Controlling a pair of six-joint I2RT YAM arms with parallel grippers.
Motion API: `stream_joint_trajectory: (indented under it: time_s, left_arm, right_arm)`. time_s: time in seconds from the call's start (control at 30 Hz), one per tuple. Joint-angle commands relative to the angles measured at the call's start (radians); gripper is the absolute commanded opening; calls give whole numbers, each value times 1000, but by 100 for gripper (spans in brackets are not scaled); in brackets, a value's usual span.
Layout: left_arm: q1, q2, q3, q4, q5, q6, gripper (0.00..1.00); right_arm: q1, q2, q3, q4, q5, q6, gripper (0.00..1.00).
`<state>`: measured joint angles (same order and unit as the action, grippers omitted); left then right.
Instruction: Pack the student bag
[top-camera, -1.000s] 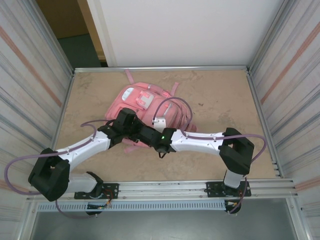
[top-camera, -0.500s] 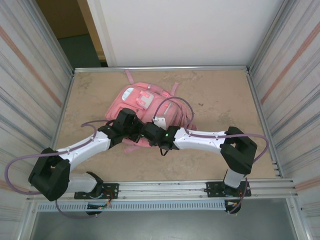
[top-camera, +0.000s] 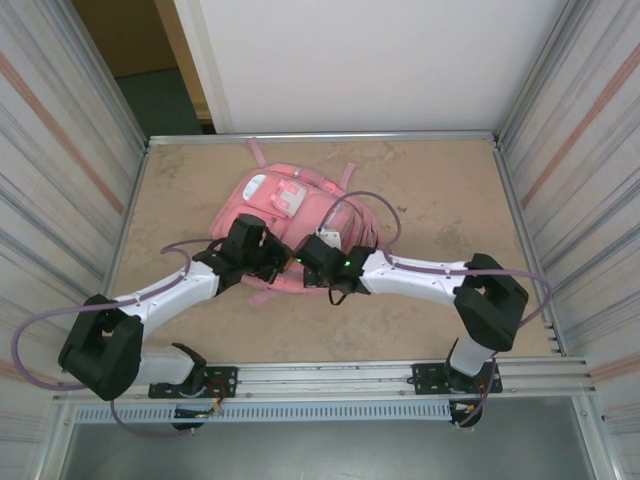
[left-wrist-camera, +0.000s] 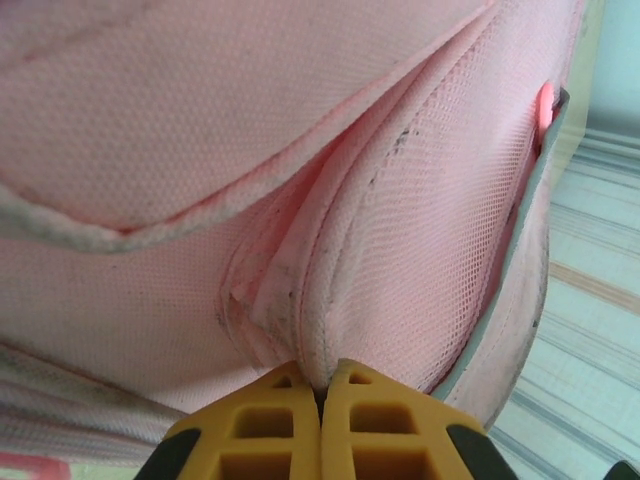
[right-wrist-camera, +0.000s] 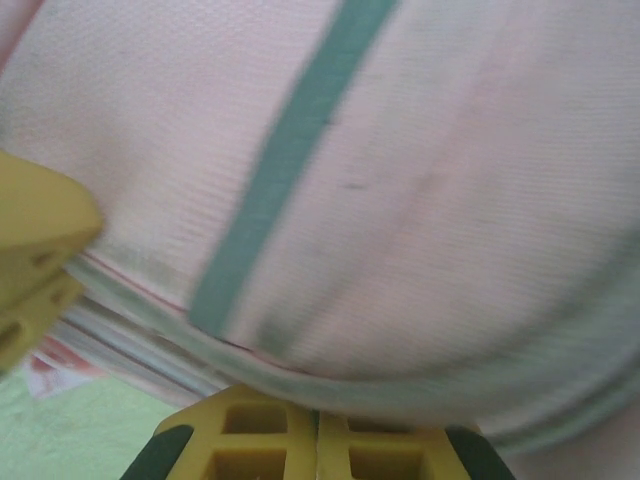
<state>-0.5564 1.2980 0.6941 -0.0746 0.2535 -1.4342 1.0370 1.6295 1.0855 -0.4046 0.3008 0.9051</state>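
Tabletop (top-camera: 450, 200) update: right gripper (right-wrist-camera: 318, 418) just clamped the rim of the student bag (top-camera: 290, 198), left gripper (left-wrist-camera: 322, 385) pinches its fabric, so I'd pull it open next.

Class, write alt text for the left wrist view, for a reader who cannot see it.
The left gripper, yellow fingers shut at bottom centre, pinches a raised fold of the student bag, whose pink mesh fabric rises behind them. Grey trim edges the bag on the right, with a pale striped panel beyond.
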Motion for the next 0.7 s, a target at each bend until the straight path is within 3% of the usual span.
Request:
stream_joint_trajectory:
  time_s: [0.0,0.27,0.43,0.67]
  left_arm:
    - [46,1,-31,-96,-49,94,0]
    - [138,56,-24,-86,-9,277,0]
    - [231,145,65,-77,43,369,6]
    - [259,332,280,-50,156,466,23]
  right_arm:
    - [-55,-88,-66,-133,80,-47,0]
    - [-166,-181,-158,-77,-103,-193,0]
    - [-103,-132,-77,-45,-140,-264,0]
    - [-22,36,90,91,-202,-262,0]
